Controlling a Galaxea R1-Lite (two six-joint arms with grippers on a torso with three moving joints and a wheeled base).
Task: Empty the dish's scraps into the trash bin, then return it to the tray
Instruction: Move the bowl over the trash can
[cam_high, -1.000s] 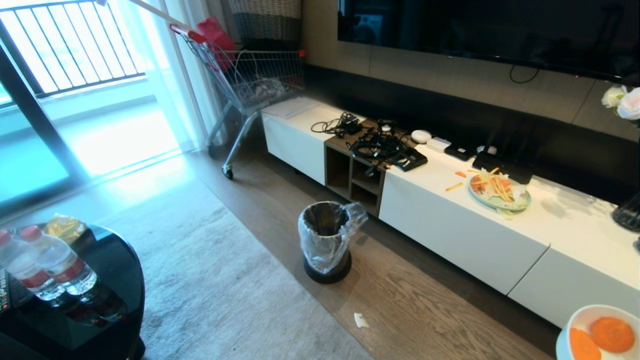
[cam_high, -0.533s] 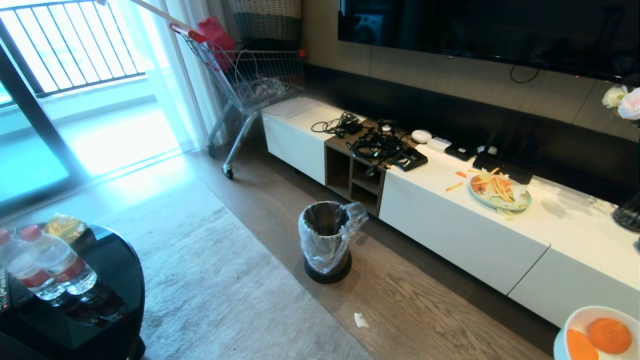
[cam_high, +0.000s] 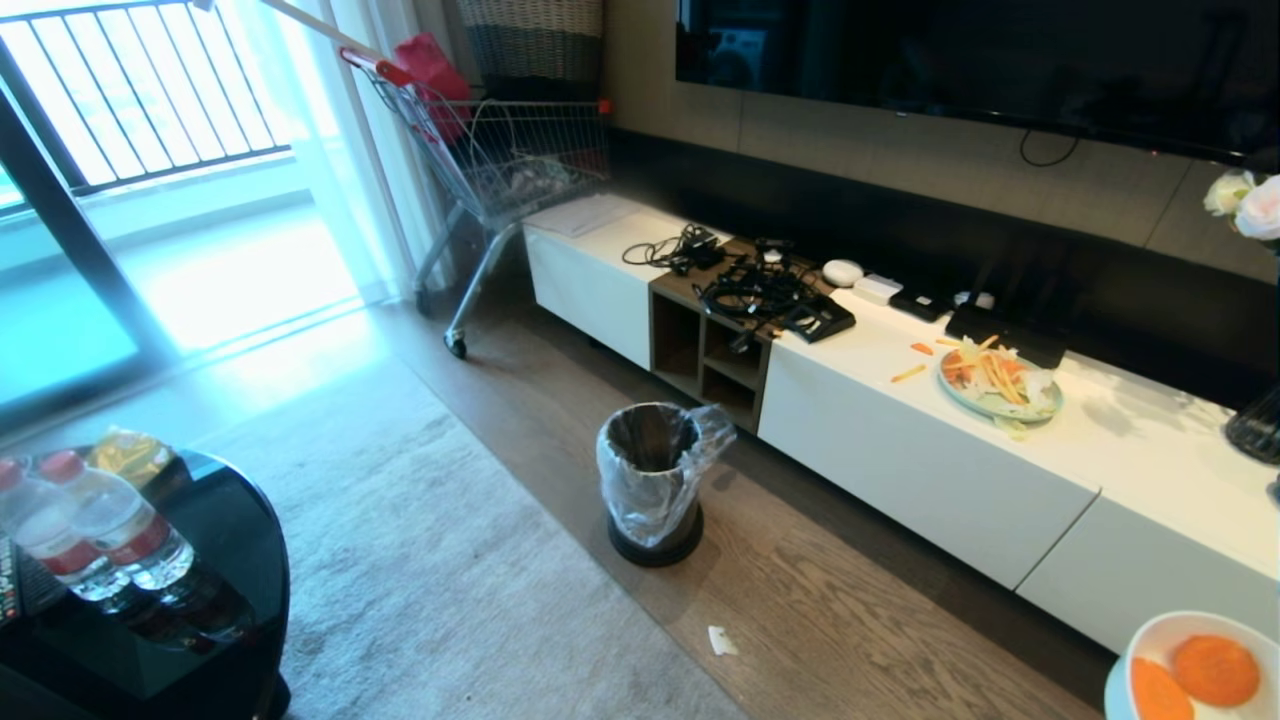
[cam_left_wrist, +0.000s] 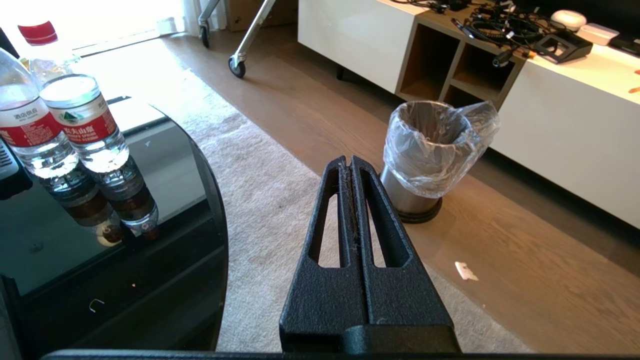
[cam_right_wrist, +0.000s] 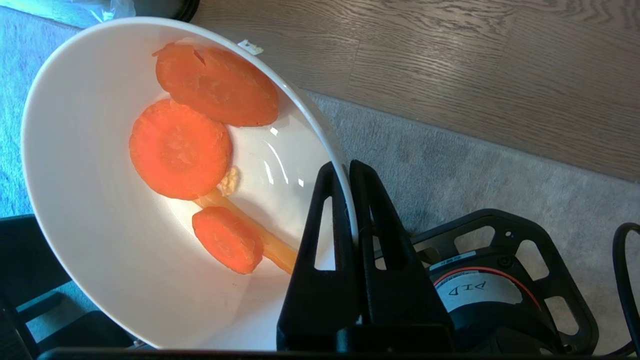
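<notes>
White glossy dish (cam_right_wrist: 100, 210) is pinched at its rim by the right end effector (cam_right_wrist: 347, 172), jaws closed tight with the bowl wall between them. Scraps (cam_right_wrist: 180, 150) all inside: three carrot slices plus a thin pale strip under them, nothing tipped out yet

Step in hand, as I read it: carry phase, dish lifted and en route to the trash bin (cam_high: 650, 480), dump not started. In the head view only part of the dish shows at the bottom right corner, well apart from the bin, which stands on the wood floor (cam_high: 850, 620) in front of the white TV cabinet (cam_high: 900, 440). Bin mouth open, clear liner bunched to one side

Next move needs: bring the dish across until its rim is over the bin mouth, then roll the wrist so the slices slide out. The bin opening is small next to the dish, so centring matters; liner flap could deflect a slice. Rim-only grip on a glossy bowl, so a slow tilt looks safer

Pose: right arm low and out to the robot's right, dish tilted somewhat toward the wrist camera, over the rug (cam_right_wrist: 450, 150) edge. Left end effector (cam_left_wrist: 352, 165) shut, empty, parked, pointing toward the bin beside the black glass worktop (cam_left_wrist: 100, 240) with the water bottles (cam_left_wrist: 85, 125)

Tray not in any view
</notes>
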